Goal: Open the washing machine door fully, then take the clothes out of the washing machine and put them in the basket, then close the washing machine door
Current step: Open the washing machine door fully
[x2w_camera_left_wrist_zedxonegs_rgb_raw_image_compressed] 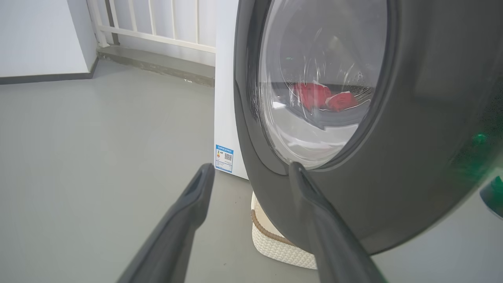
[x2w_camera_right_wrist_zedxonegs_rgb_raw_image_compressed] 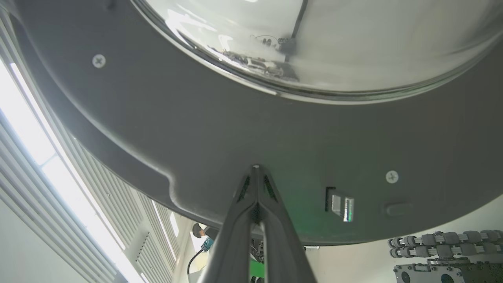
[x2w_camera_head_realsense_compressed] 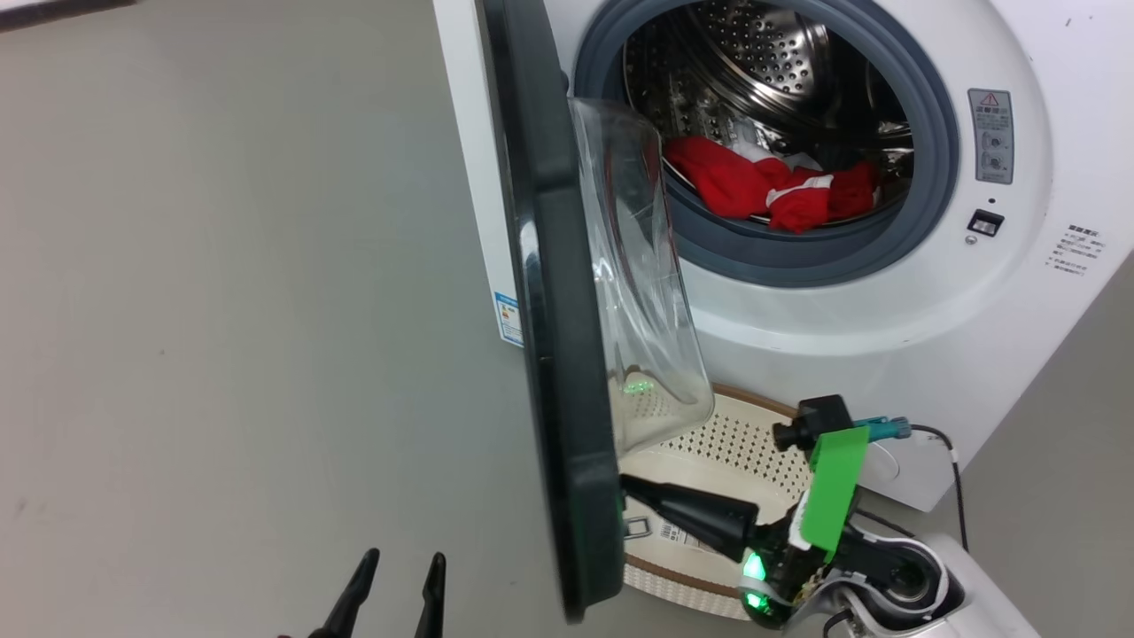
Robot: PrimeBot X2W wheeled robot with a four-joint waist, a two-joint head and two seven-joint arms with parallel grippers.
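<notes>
- At the front of the washing machine (x2w_camera_head_realsense_compressed: 886, 310), the door (x2w_camera_head_realsense_compressed: 558, 354) stands swung out on its left hinge, edge-on to the head camera, its clear glass bowl bulging toward the drum.
- Red clothes (x2w_camera_head_realsense_compressed: 771, 190) with white patches lie in the bottom of the steel drum, just behind the grey rubber ring.
- On the floor below the opening sits the cream basket (x2w_camera_head_realsense_compressed: 744, 443), partly hidden behind the door; a small sticker (x2w_camera_head_realsense_compressed: 660, 532) with barcode-like lines shows on its bottom, too small to read.
- Right gripper (x2w_camera_head_realsense_compressed: 625, 486): fingers clenched together on nothing, the tip against the door's dark grey inner side near its lower edge.
- Left gripper (x2w_camera_head_realsense_compressed: 403, 556): fingers spread wide and empty, over the grey floor on the door's outer side, apart from it.
- Blue label (x2w_camera_left_wrist_zedxonegs_rgb_raw_image_compressed: 224, 158) low on the machine's side panel carries a QR code; its text is unreadable.
- Grey warning label (x2w_camera_head_realsense_compressed: 990, 135) right of the opening shows a red triangle and two round pictograms.
- Printed lines (x2w_camera_head_realsense_compressed: 1076, 248) further right are too small to read.
</notes>
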